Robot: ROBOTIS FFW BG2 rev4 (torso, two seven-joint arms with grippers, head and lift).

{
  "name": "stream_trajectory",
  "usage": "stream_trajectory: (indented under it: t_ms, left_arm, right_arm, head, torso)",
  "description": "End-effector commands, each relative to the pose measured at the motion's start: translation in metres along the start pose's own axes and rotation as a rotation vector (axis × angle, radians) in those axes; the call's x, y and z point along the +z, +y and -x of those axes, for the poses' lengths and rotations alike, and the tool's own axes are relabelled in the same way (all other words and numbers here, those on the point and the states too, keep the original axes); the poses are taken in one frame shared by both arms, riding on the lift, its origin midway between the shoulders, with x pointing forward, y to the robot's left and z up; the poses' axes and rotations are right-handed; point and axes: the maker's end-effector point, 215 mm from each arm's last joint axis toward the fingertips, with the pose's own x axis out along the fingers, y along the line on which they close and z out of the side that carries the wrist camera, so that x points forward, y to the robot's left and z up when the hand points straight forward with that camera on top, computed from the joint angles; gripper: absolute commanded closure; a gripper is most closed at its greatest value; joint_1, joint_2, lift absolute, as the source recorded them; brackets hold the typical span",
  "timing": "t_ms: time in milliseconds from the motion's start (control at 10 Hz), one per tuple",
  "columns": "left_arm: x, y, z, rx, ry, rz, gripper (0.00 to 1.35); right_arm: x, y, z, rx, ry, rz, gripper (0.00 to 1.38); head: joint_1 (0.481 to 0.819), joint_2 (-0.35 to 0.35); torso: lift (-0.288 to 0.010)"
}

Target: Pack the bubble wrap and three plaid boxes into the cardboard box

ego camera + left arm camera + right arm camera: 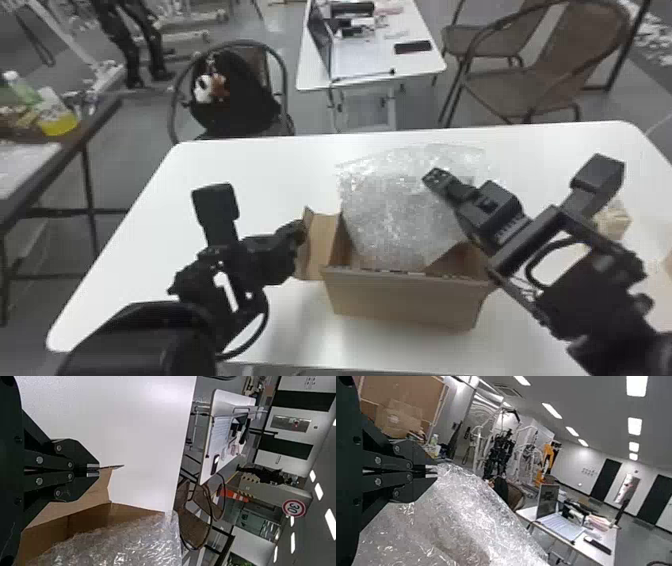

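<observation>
The open cardboard box stands near the table's front edge. Bubble wrap rises out of it, spreading over its far side. My left gripper is at the box's left flap; in the left wrist view the left gripper is shut on the edge of the flap. Over the upper right of the wrap is my right gripper. From the right wrist, the right gripper is shut on a raised edge of the bubble wrap. A pale plaid box is partly hidden behind the right arm.
The white table has free room left of the cardboard box and along its far edge. Beyond it stand a chair with a black bag, a small desk and more chairs. A dark table is at far left.
</observation>
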Motion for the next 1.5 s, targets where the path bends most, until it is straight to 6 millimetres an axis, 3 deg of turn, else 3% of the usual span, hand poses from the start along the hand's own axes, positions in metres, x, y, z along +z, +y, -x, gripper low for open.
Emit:
stream_trajectory:
  t_ms: [0, 100, 200, 300, 500, 600, 900, 1000, 1100, 1300, 1400]
  left_arm:
    - [-0.002, -0.001, -0.001, -0.001, 0.000, 0.007, 1.22]
    - [-0.003, -0.002, -0.001, -0.003, 0.002, 0.008, 1.22]
    - [-0.003, -0.003, -0.002, -0.006, 0.002, 0.008, 1.22]
    - [-0.004, -0.003, -0.002, -0.005, 0.002, 0.008, 1.22]
    - [-0.004, -0.001, -0.001, -0.002, -0.005, 0.010, 1.22]
    - [-0.004, 0.002, 0.000, 0.006, -0.006, 0.010, 1.22]
    - [-0.002, 0.007, 0.001, 0.018, -0.016, 0.009, 1.22]
    - [0.001, 0.009, 0.002, 0.024, -0.024, 0.008, 1.22]
    - [0.003, 0.012, 0.002, 0.030, -0.034, 0.007, 1.22]
    - [0.007, 0.011, 0.002, 0.028, -0.047, 0.006, 1.22]
    - [0.009, 0.012, 0.003, 0.026, -0.054, 0.012, 1.22]
  right_arm:
    - [-0.009, -0.004, -0.006, -0.001, 0.017, -0.024, 1.29]
    - [-0.021, -0.007, -0.011, 0.004, 0.046, -0.063, 1.29]
    - [-0.045, -0.006, -0.013, 0.020, 0.111, -0.175, 1.29]
    - [-0.052, -0.001, -0.011, 0.030, 0.131, -0.194, 1.25]
    - [-0.045, 0.019, -0.003, 0.061, 0.148, -0.151, 0.36]
    - [-0.033, 0.032, 0.004, 0.086, 0.132, -0.135, 0.10]
    - [0.031, 0.050, 0.034, 0.109, -0.005, -0.058, 0.13]
    - [0.040, 0.044, 0.043, 0.096, -0.032, -0.065, 0.13]
    - [0.062, 0.040, 0.051, 0.068, -0.093, 0.005, 0.13]
    - [0.122, 0.018, 0.082, -0.049, -0.161, 0.352, 0.13]
    - [0.121, -0.010, 0.093, -0.086, -0.120, 0.405, 0.13]
  head:
    - [0.695, 0.224]
    - [0.695, 0.232]
    - [0.695, 0.240]
    - [0.695, 0.249]
    - [0.695, 0.276]
    - [0.695, 0.280]
    - [0.695, 0.252]
    - [0.695, 0.227]
    - [0.695, 0.208]
    - [0.695, 0.174]
    - [0.695, 0.133]
  torso:
    - [-0.132]
    - [-0.132]
    - [-0.132]
    - [-0.132]
    - [-0.132]
    - [-0.132]
    - [-0.132]
    - [-0.132]
    - [-0.132]
    - [-0.132]
    - [-0.132]
